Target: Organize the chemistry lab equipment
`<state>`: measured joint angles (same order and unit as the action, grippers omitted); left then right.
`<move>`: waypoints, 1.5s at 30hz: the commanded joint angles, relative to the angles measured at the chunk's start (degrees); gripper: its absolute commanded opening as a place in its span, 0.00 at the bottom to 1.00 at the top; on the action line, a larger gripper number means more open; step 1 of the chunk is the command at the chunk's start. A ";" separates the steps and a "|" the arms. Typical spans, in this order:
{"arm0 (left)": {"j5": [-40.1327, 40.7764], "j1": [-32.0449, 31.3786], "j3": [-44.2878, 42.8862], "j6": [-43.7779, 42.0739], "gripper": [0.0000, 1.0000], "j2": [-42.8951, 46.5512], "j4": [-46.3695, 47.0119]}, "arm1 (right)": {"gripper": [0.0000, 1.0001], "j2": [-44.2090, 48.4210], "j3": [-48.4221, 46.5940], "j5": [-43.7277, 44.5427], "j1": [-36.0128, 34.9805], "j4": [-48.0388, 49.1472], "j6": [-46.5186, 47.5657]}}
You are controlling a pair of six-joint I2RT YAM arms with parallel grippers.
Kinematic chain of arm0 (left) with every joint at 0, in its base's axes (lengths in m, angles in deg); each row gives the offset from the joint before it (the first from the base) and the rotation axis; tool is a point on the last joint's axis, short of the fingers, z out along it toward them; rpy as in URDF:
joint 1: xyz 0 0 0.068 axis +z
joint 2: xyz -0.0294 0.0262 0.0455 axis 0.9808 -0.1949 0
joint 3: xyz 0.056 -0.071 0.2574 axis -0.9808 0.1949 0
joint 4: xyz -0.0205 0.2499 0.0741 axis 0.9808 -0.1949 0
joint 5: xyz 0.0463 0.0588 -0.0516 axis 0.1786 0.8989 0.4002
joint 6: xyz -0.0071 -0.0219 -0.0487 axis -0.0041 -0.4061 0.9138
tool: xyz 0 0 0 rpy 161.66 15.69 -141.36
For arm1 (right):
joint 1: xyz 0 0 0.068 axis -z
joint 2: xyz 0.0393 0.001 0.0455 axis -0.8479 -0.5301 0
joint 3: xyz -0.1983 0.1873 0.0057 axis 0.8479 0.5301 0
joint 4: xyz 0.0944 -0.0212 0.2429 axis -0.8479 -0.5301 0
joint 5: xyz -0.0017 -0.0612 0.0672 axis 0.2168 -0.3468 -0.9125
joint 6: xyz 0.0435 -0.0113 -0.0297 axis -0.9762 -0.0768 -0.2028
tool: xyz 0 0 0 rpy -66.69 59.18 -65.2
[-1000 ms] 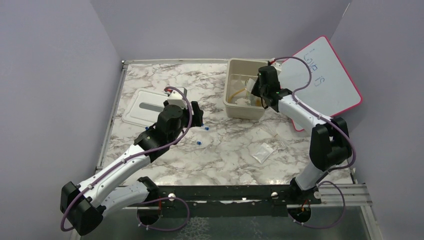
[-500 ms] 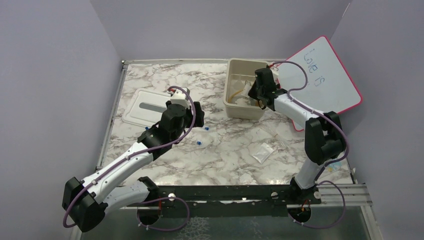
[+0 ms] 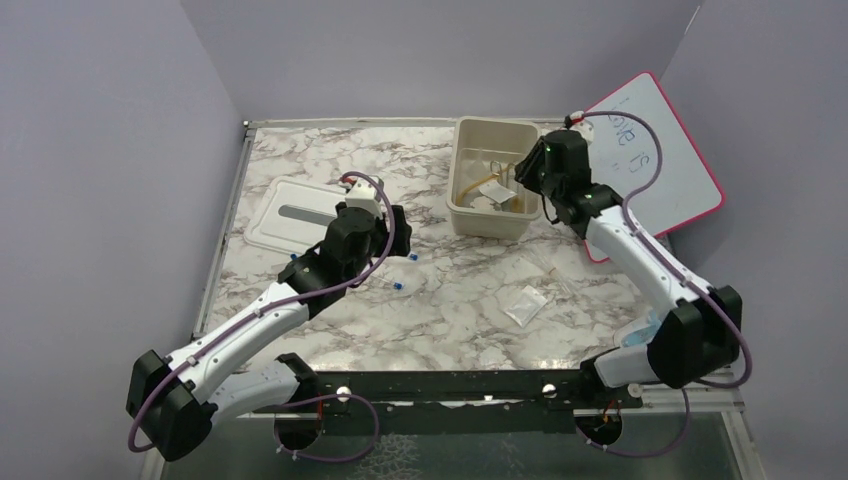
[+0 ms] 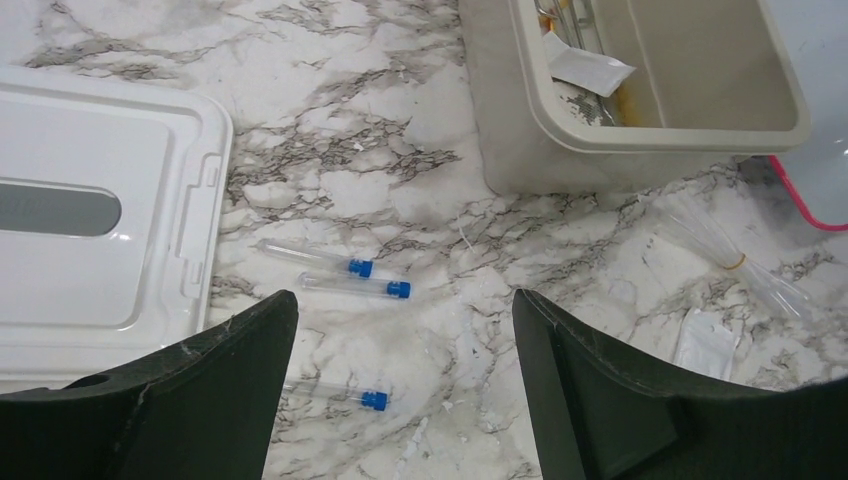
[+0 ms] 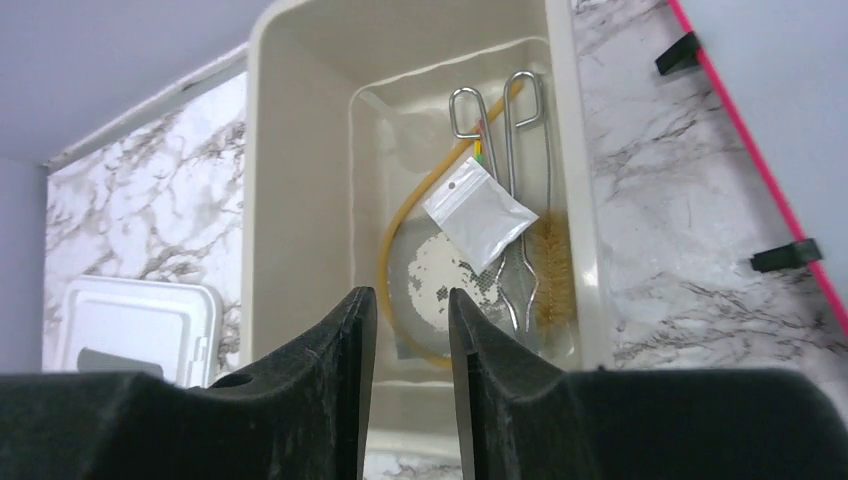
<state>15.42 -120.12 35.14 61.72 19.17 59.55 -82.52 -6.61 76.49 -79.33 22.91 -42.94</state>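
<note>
My right end effector (image 5: 410, 295) sat low in the middle of its wrist view, jaws parted by a narrow gap with nothing between them, hanging over the beige tub (image 5: 300, 200). Inside the tub I saw a clear packet (image 5: 478, 215) lying beside the amber rubber tube (image 5: 400, 225), which curved down the left of the tub floor around the bagged round dish (image 5: 440, 280). Metal tongs (image 5: 520, 150) ran along the right side. The white lid (image 5: 130, 320) showed at lower left. My left end effector (image 4: 402, 300) stood wide apart and empty above the worktop (image 4: 400, 150). Three blue-capped tubes (image 4: 355, 287) lay on the marble at the centre of that view, two close together just above the fingertips and one lower, between the fingers. Another packet (image 4: 705, 340) lay at lower right, near a banded bundle of clear thin tubes (image 4: 730, 255). In the overhead view the pink-framed whiteboard (image 3: 655, 165) leaned at upper right, beside the tub.
</note>
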 commanded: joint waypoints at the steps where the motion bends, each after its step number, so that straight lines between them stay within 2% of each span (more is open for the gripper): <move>1: -5.93 -0.05 -2.04 1.33 0.82 -0.63 1.79 | 0.38 8.81 2.86 -0.19 0.21 -9.49 2.98; 8: -12.73 -0.12 -1.83 4.09 0.88 -2.98 3.48 | 0.46 25.48 14.30 -0.51 0.27 -22.96 -4.25; 12: -15.86 -0.11 -1.70 5.07 0.90 -4.36 3.84 | 0.49 31.80 22.73 -0.08 0.22 -26.87 -10.04; 18: -18.82 -0.10 -1.13 6.37 0.91 -6.10 4.56 | 0.59 30.75 33.96 -2.06 0.17 -23.77 -16.26; 26: -18.64 -0.12 -1.02 6.16 0.91 -7.14 4.56 | 0.58 26.03 39.96 -4.48 0.20 -17.00 -17.26; 36: -18.40 -0.12 -1.26 6.35 0.91 -8.17 4.31 | 0.48 21.34 42.17 -9.79 0.27 -14.93 -19.99; 41: -19.45 -0.12 -0.74 7.05 0.90 -8.91 5.06 | 0.36 18.51 43.64 -12.61 0.17 -11.29 -19.30; 45: -19.66 -0.09 -0.21 7.77 0.90 -9.52 5.45 | 0.23 15.34 42.76 -13.82 0.17 -7.99 -14.53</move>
<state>-2.61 -120.12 35.05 68.38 10.29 62.74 -63.48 34.72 65.43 -79.24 12.53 -61.10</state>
